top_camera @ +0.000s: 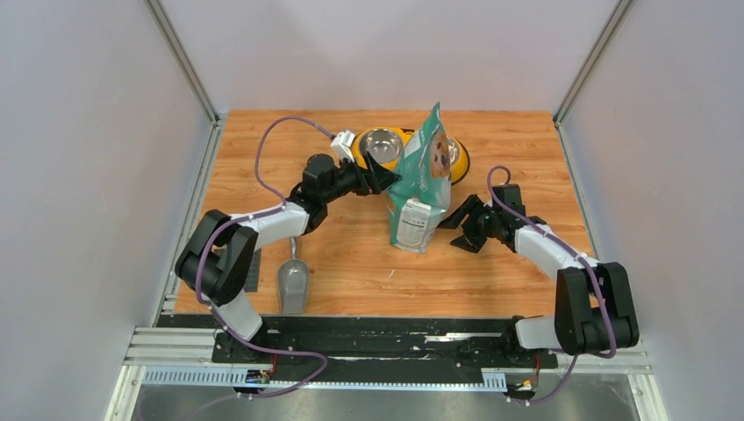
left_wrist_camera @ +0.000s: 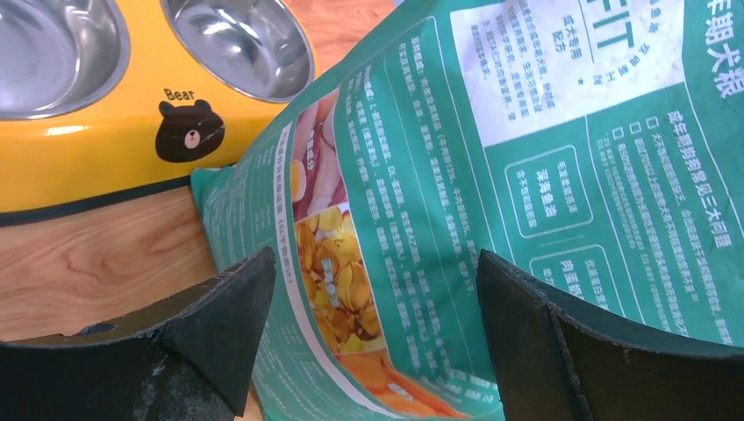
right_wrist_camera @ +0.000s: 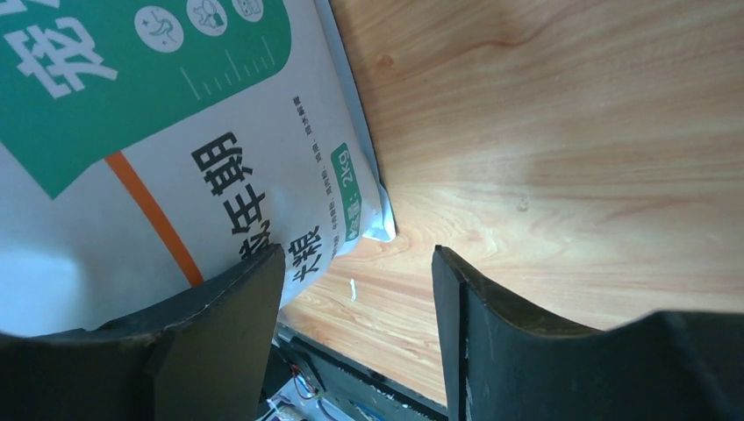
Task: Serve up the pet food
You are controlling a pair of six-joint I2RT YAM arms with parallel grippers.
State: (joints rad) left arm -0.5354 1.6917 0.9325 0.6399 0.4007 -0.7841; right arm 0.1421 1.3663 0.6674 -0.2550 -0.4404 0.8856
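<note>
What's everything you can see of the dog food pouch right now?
The pouch is a glossy, creased plastic bag. It is teal-green above with a dog photo, and white below with an orange stripe and Chinese print. It stands upright mid-table, leaning slightly, its top pinched to a peak, just in front of the yellow feeder. Whether it is opened cannot be told. The open left gripper straddles its side edge; the open right gripper sits at its lower corner. Contact is unclear.

The right claw (right_wrist_camera: 357, 263) is at 6 o'clock, its two black fingers apart. A white and green pouch (right_wrist_camera: 132, 175) fills 9 to 12 o'clock, its corner just above the gap. The wooden surface (right_wrist_camera: 570, 132) spreads toward 3 o'clock.
</note>
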